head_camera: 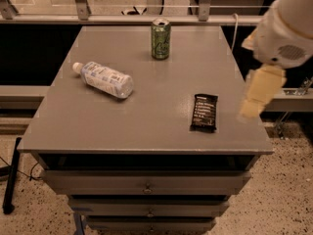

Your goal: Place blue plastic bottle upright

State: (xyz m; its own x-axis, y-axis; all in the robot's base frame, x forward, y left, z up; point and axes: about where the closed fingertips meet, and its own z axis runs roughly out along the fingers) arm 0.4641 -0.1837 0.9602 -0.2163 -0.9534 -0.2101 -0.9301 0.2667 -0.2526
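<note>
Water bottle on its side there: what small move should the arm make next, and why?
Probably swing the claw left across the table toward the water bottle. The bottle lies on its side near the left edge, while the claw hangs at the right edge, just past the dark snack bar. It likely has to get close before it can grip anything.
</note>
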